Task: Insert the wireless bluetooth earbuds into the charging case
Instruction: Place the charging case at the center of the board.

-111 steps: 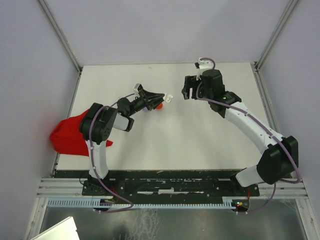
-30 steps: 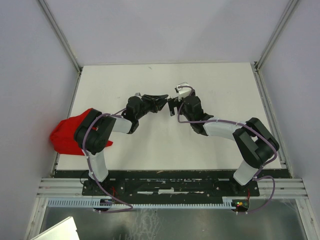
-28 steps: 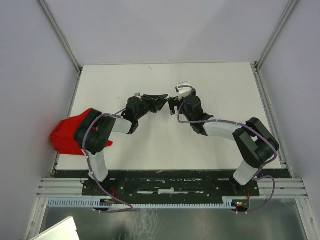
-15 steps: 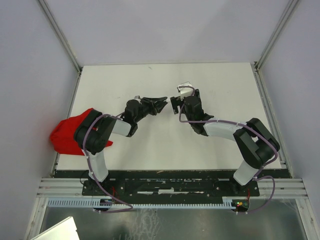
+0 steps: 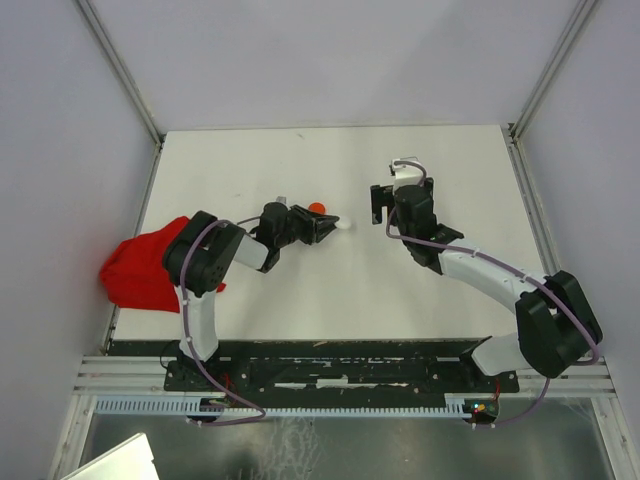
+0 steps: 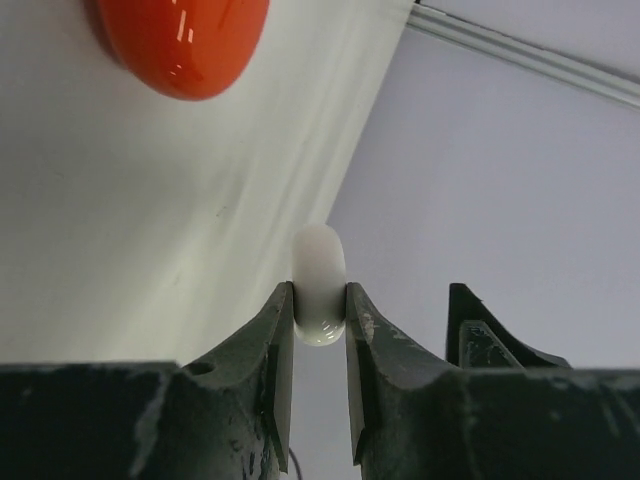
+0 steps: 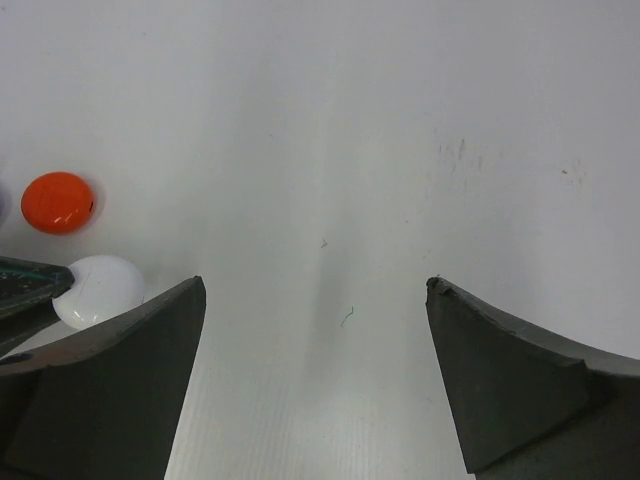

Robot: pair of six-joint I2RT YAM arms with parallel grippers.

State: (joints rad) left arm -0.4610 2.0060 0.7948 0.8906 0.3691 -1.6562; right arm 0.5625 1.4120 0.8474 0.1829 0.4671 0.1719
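Observation:
My left gripper (image 5: 330, 227) is shut on a small white round disc (image 6: 319, 285), pinched edge-on between both fingertips just above the table. The disc also shows in the top view (image 5: 341, 226) and in the right wrist view (image 7: 98, 290). An orange round disc (image 5: 316, 208) lies on the table just behind the left gripper. It shows in the left wrist view (image 6: 180, 45) and the right wrist view (image 7: 58, 202). My right gripper (image 5: 380, 205) is open and empty over bare table (image 7: 315, 290), to the right of both discs. No stemmed earbuds are in view.
A red cloth (image 5: 140, 270) lies at the table's left edge beside the left arm. White table (image 5: 450, 170) is ringed by grey walls with metal corner posts.
My right gripper has drawn back to the right, away from my left gripper. The left gripper has shifted nearer and lower. The white and orange discs now show in the top view.

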